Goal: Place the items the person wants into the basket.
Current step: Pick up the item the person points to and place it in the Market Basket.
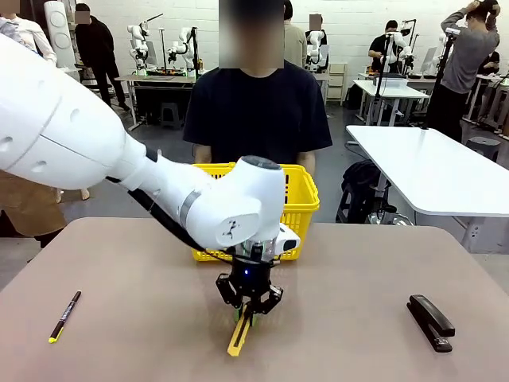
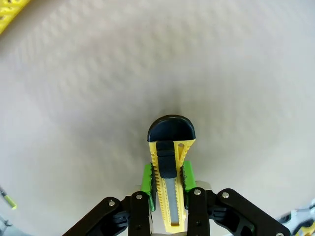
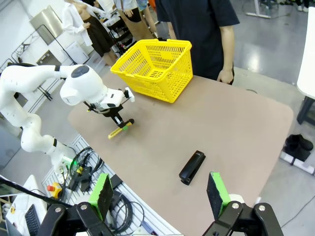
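- Utility knife (image 1: 241, 332), front view: it is held just off the table (image 1: 358, 318) at about 6 o'clock from the yellow basket (image 1: 302, 199), near it but apart. The left gripper (image 1: 249, 306) stands over the knife's far end with its fingers closed around the body. I judge the step in hand to be the lift. The next move calls for a carry toward 12 o'clock over the basket rim, in front of the person (image 1: 258, 111). A thin pen (image 1: 64, 316) lies well off at 9 o'clock and a black stapler (image 1: 430, 321) at 3 o'clock.
- Left wrist view: the green pads (image 2: 146, 178) press both flanks of the knife (image 2: 170, 162). Its body is yellow and ribbed, with a black slider and a rounded black end cap toward 12 o'clock. No blade shows beyond the cap.
- Right wrist view: the right gripper (image 3: 160, 194) hangs high with its fingers wide apart and nothing between them. The knife (image 3: 120, 129) sits at about 7 o'clock from the basket (image 3: 155, 69), with the stapler (image 3: 192, 167) well apart from both.
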Motion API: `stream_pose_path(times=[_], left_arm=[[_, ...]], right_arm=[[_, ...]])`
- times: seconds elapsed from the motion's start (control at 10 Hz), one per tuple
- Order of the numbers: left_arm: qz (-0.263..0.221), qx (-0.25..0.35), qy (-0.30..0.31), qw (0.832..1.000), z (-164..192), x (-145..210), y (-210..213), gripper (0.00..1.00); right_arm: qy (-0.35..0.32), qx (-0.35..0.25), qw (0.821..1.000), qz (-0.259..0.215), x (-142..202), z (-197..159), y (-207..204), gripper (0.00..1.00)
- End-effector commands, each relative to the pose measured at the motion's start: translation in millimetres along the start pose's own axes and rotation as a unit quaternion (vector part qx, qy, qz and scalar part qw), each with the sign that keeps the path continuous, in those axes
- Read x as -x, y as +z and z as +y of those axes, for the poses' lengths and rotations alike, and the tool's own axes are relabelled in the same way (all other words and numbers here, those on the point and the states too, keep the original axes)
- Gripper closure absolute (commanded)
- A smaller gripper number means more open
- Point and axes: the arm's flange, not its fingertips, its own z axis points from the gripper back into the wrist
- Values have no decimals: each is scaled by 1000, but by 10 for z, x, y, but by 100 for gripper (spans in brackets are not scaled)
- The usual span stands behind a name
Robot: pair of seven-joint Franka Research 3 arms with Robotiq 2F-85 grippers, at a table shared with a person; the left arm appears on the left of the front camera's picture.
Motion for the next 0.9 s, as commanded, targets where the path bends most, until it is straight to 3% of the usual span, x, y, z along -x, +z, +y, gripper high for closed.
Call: stream_pose_path(times=[0.0, 0.2, 0.4, 0.7, 0.8], left_arm=[[-44, -14, -42, 998, 113, 343, 1101, 100], [-64, 15, -59, 996, 252, 638, 1852, 100], [-78, 36, -60, 995, 377, 788, 2293, 100], [-78, 21, -79, 994, 364, 973, 2399, 100], [-94, 27, -56, 994, 364, 907, 2528, 100]], right_arm=[[8, -6, 1000, -5, -24, -1, 10, 0], [8, -6, 1000, -5, -24, -1, 10, 0], [8, -6, 1000, -5, -24, -1, 10, 0], [8, -6, 1000, -5, -24, -1, 10, 0], [8, -6, 1000, -5, -24, -1, 10, 0]])
